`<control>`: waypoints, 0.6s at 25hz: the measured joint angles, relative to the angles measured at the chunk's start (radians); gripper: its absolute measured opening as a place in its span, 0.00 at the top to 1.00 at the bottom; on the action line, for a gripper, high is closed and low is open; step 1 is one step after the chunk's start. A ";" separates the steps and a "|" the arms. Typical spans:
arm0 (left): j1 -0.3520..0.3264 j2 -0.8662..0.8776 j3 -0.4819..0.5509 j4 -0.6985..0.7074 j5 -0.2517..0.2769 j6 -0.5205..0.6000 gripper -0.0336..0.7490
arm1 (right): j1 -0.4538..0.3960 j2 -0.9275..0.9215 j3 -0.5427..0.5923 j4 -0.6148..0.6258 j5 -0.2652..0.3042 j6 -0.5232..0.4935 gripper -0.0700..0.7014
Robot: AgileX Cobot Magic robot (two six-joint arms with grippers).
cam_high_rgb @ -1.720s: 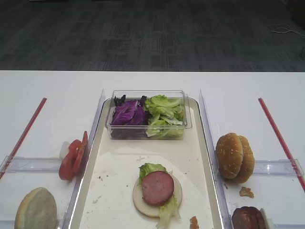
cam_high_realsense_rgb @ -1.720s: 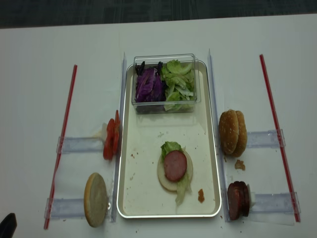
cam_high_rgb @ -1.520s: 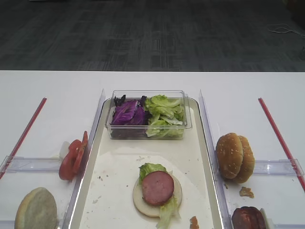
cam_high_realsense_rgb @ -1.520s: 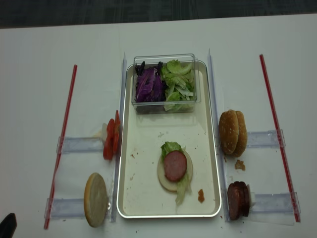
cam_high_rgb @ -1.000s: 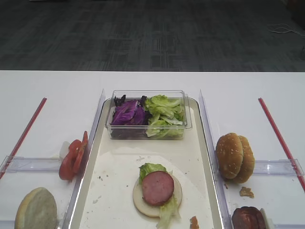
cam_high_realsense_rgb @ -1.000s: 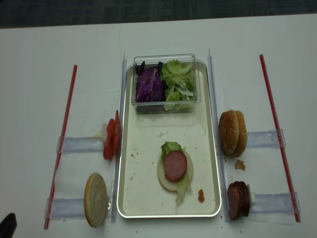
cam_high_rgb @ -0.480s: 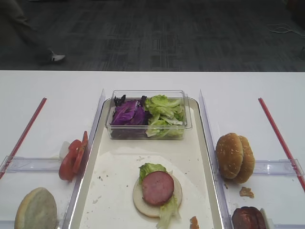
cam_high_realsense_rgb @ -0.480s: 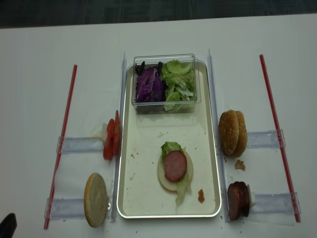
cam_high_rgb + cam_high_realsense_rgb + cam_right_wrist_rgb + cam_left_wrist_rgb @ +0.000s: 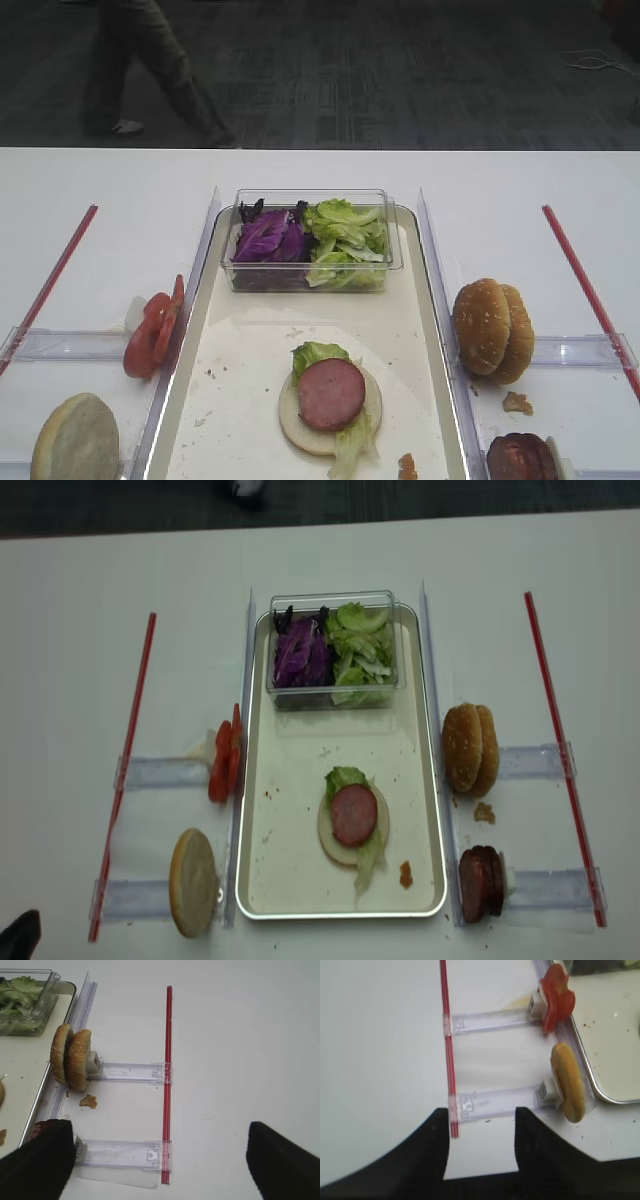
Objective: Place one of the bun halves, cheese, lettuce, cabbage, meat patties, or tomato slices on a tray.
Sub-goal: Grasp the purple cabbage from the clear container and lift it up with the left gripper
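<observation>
As viewed from the left wrist, shows the left gripper with fingers parted and nothing between them, hanging over the white tabletop just beside a red strip. Likewise finds the right gripper with fingers spread wide and empty, low over the tabletop's right side.

Puts the tray lengthwise at the middle. Holds a clear plastic box at its far end, with cabbage in the left half and lettuce in the right. Carries, nearer, a pale bun base topped with a lettuce leaf and the pink meat patty.

Stands the tomato slices on edge just left of the tray, with one bun half nearer. Keeps two sesame bun halves upright just right of it, and the dark patties nearer.
</observation>
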State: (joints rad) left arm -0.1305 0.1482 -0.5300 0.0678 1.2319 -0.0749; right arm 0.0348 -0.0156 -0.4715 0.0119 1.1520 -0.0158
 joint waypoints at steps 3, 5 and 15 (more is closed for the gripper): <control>0.000 0.121 -0.042 -0.031 0.007 0.000 0.58 | 0.000 0.000 0.000 0.000 0.000 0.000 0.01; 0.000 0.215 -0.079 -0.053 0.006 -0.012 0.58 | 0.000 0.000 0.000 0.000 0.000 0.000 0.01; 0.000 0.719 -0.354 -0.077 0.021 -0.032 0.58 | 0.000 0.000 0.000 0.000 0.000 0.000 0.01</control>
State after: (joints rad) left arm -0.1305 0.8675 -0.8843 -0.0095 1.2533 -0.1073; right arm 0.0348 -0.0156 -0.4715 0.0119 1.1520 -0.0158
